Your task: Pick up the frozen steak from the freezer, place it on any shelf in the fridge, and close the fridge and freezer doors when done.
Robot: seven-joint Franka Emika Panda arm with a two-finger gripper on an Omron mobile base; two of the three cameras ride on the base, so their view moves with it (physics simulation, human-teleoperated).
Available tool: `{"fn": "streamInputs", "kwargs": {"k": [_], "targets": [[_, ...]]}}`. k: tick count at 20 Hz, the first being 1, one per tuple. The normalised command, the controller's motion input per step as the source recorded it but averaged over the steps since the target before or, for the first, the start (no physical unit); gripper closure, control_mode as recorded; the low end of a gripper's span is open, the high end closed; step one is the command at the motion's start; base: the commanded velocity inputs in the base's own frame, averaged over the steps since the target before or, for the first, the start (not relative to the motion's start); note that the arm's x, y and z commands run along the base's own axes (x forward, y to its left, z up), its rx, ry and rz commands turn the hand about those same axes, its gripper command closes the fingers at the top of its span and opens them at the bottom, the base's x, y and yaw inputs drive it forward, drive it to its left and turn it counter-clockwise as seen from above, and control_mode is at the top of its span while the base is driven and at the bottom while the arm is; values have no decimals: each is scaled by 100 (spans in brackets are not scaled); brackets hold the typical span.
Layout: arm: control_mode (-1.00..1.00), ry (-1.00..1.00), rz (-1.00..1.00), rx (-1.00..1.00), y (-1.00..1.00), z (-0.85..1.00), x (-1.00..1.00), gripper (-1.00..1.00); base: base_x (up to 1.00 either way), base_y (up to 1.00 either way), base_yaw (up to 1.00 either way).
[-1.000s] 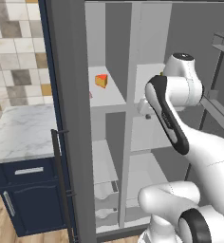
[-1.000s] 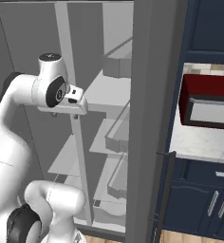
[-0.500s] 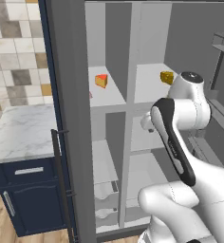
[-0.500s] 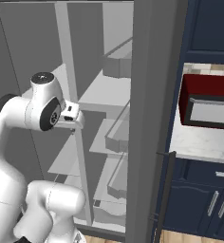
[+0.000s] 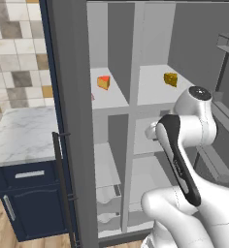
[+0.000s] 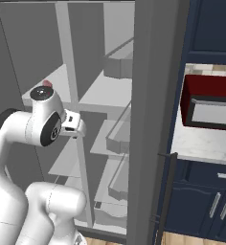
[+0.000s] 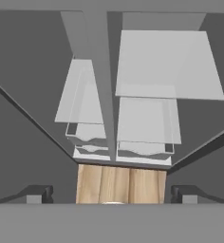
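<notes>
Tall grey appliance, both doors swung wide. The freezer door [image 5: 70, 97] stands at the left of the left base view with its dark bar handle [image 5: 62, 189]. The fridge door [image 6: 155, 72] stands at the right of the right base view. The freezer [image 5: 98, 38] is the left section and the fridge [image 5: 194, 43] the right, with a white divider between them.

The white arm [image 5: 179, 160] is in front of the open sections, its wrist at middle height near the divider.

A marble counter [image 5: 19, 135] over a navy cabinet [image 5: 29, 198] sits left of the appliance. A dark red microwave [image 6: 210, 103] is on the counter to the right.

The upper fridge shelf [image 5: 153, 89] carries a yellow-brown block [image 5: 171, 79].

Through the hand view I look down at the white drawers [image 7: 144, 149] and the wood floor [image 7: 121, 185].

The gripper [image 7: 112, 194] has its fingertips [image 7: 38, 193] spread wide, with nothing between them.

An orange cheese wedge [image 5: 103, 82] is on the upper freezer shelf.

The frozen steak [image 6: 47, 83] lies on that same freezer shelf near its front edge, well apart from the gripper. I see just a pinkish sliver of it past the door edge in the left base view.
</notes>
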Motion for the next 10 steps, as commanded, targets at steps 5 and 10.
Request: {"fn": "streamInputs", "kwargs": {"k": [5, 10], "targets": [[100, 0, 0, 0, 1, 0, 0, -100, 0, 9, 0], [100, 0, 0, 0, 0, 0, 0, -100, 2, 39, 0]]}}
